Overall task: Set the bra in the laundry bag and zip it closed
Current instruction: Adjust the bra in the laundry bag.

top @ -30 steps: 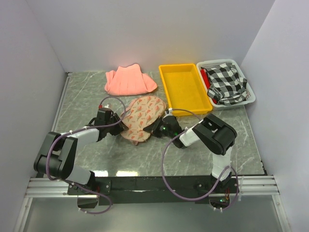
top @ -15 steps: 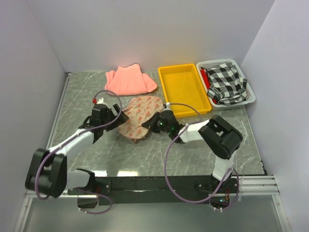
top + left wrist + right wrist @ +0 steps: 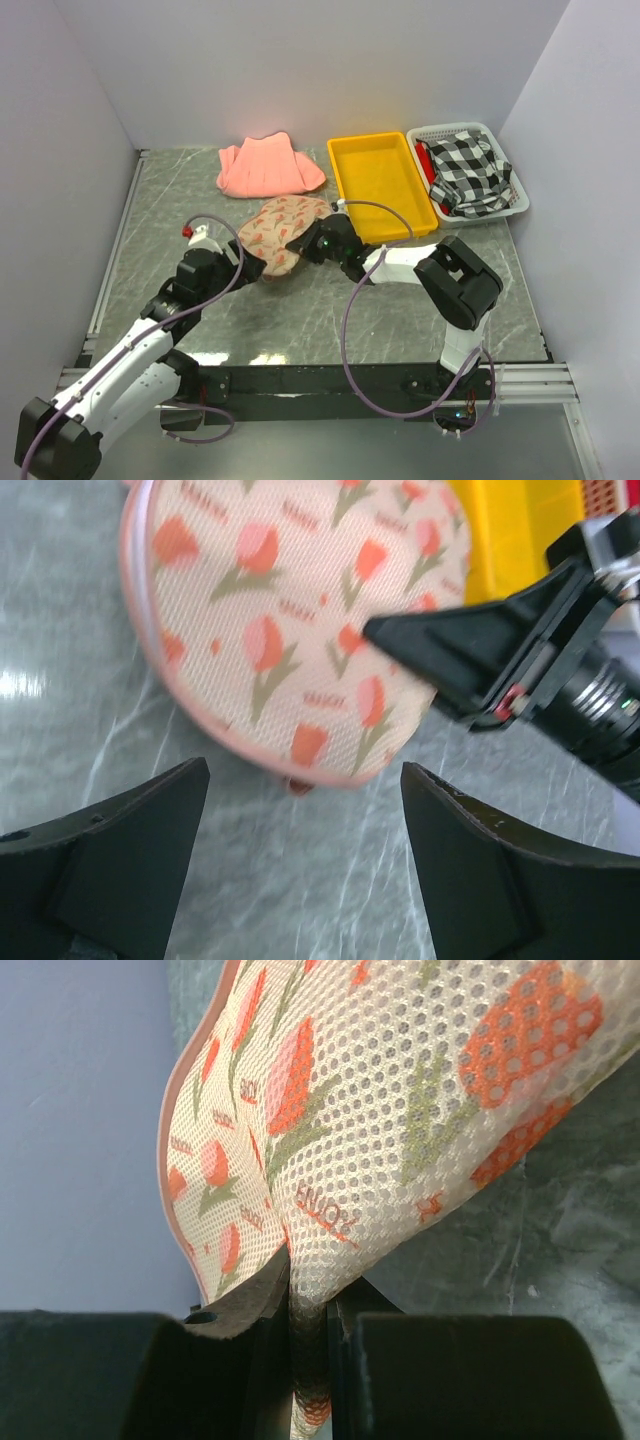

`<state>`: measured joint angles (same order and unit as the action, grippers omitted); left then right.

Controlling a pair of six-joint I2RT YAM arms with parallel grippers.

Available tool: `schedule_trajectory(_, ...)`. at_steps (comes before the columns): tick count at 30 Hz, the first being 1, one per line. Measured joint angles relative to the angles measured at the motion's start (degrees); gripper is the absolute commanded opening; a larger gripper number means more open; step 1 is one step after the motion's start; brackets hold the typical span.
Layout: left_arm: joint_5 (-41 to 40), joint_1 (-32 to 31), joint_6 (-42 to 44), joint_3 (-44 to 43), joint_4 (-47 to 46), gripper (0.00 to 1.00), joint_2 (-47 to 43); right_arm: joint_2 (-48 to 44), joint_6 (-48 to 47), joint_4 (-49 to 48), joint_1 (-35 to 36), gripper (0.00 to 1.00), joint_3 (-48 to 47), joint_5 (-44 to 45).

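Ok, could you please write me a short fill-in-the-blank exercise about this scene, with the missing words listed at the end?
1. The left claw stands ____ near the end of the laundry bag, with nothing between its fingers.
2. The right claw is ____ on the mesh fabric of the laundry bag.
3. The tray beside the white basket is ____ in colour.

Missing words: open; shut; yellow.

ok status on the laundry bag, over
Left gripper open, just short of the laundry bag. Right gripper shut on its edge. Bra not visible. Nothing blocking.
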<state>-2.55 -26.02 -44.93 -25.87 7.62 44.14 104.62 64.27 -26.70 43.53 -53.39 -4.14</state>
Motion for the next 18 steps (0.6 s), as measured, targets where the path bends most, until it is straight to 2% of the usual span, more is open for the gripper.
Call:
schedule_trajectory(8,-1.07,-5.88,-4.37,4.79,2.86,0.81,-4.68,0.44,0.17,2.08,0.00,0.00,-1.57,-0.15)
schedule_trajectory(13,-2.43,-8.20,-8.04,8.04,2.21,0.87,-5.16,0.52,0.26,2.43,-0.07,0.00,-2.99,-0.55)
schedule_trajectory(18,-7.87,-10.36,-10.56,8.41,3.10,0.90,-3.87,0.50,0.37,2.47,-0.35,0.00,-3.08,-1.09)
